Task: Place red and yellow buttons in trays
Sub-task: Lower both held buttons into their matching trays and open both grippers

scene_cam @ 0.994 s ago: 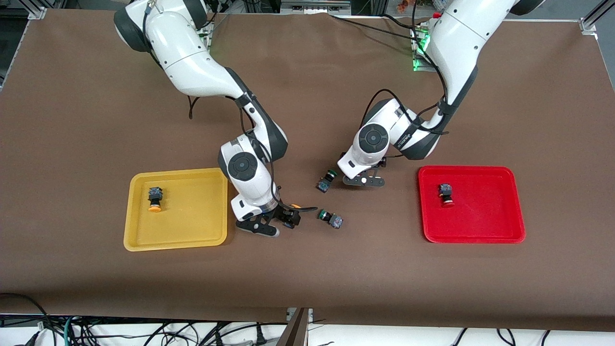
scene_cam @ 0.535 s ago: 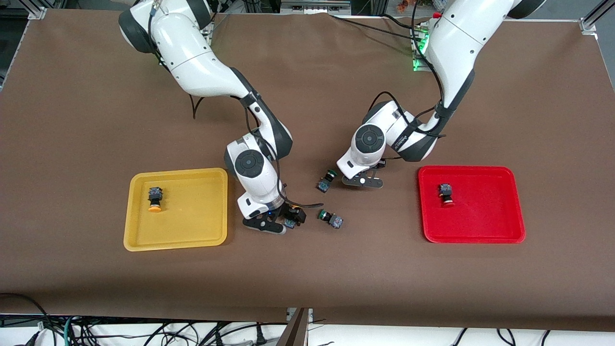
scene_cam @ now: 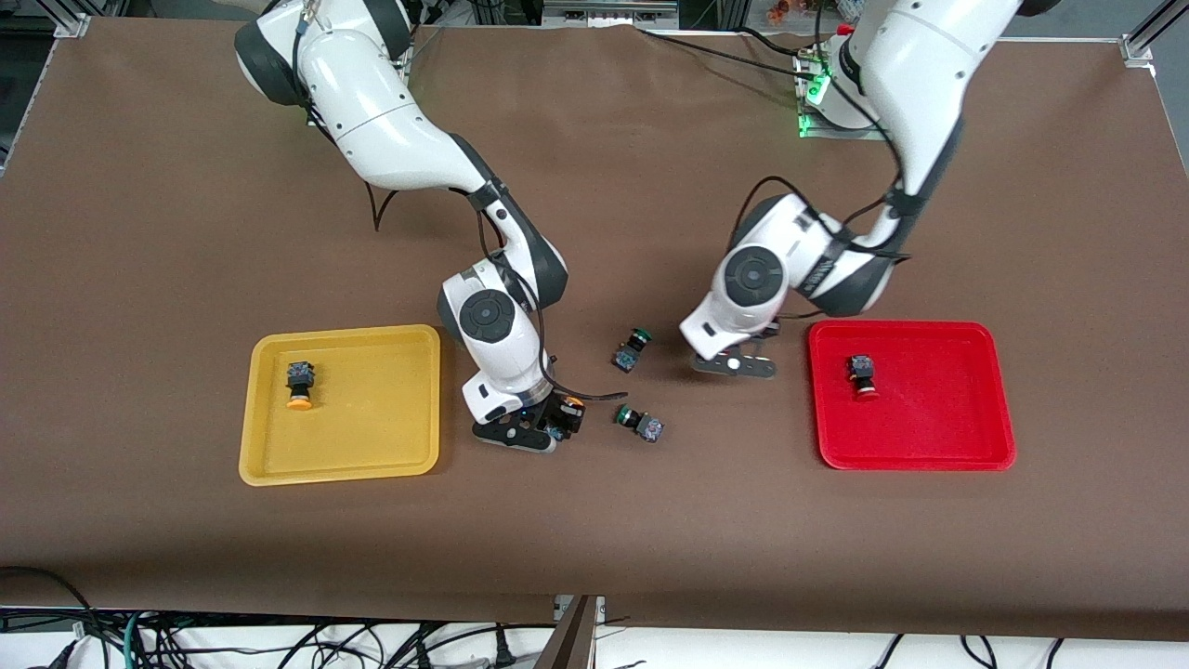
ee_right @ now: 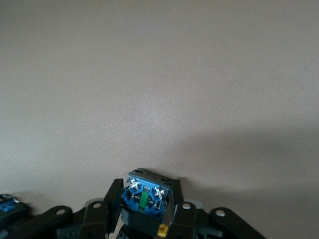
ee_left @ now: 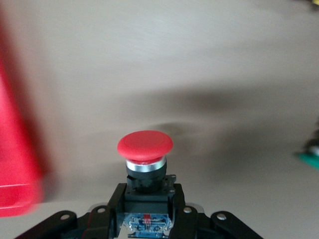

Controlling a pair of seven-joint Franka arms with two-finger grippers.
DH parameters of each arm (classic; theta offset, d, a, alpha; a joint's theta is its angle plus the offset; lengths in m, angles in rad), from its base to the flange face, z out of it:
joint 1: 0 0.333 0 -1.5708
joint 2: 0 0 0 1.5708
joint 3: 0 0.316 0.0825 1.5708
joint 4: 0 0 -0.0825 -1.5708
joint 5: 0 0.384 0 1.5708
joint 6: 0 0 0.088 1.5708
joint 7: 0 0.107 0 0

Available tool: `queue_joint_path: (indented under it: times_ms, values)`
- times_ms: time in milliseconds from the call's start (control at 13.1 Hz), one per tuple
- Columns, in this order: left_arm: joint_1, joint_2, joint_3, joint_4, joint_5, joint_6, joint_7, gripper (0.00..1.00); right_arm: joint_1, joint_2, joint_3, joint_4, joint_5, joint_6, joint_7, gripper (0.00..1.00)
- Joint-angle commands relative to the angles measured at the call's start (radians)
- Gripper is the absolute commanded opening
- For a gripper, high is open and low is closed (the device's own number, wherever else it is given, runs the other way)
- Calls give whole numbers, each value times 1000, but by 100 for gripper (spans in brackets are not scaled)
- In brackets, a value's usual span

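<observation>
My left gripper is shut on the black-and-blue body of a red button. In the front view this gripper hangs low over the table beside the red tray, where another red button lies. My right gripper is shut on the blue body of a yellow button. In the front view it is low over the table beside the yellow tray, with the orange cap just showing. The yellow tray holds another yellow button.
Two green-capped switches lie on the brown table between the grippers, one farther from the front camera than the other. The red tray's edge shows in the left wrist view.
My left gripper has moved with the red button toward the red tray. My right gripper has shifted slightly and stays at the yellow button.
</observation>
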Motion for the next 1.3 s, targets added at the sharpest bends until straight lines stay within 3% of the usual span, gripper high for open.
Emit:
queue_joint_path:
  times_ms: [0,153,382,688,841,917,1070,1223]
  values:
    - [117,-53,-7,66,14,-152,221,13,8,-6,-22,29,-13,-74,6,0]
    - [213,-49,-2,131,23,-225,440,16,-3,-80,-31,29,-11,-197,-17,0]
    - [336,-26,6,137,44,-190,649,16,-115,-203,-17,28,19,-405,-202,0]
    - [393,66,6,120,228,-101,685,17,-248,-233,-28,8,73,-547,-497,0]
    - [401,103,6,119,296,-64,716,26,-290,-233,-29,-21,73,-599,-554,0]
    - [409,120,6,117,314,-44,720,32,-310,-233,-29,-48,73,-596,-592,0]
    - [429,131,6,99,314,-9,717,100,-350,-233,-29,-95,73,-587,-657,0]
    - [440,125,3,99,311,-12,719,100,-354,-233,-28,-160,75,-543,-657,0]
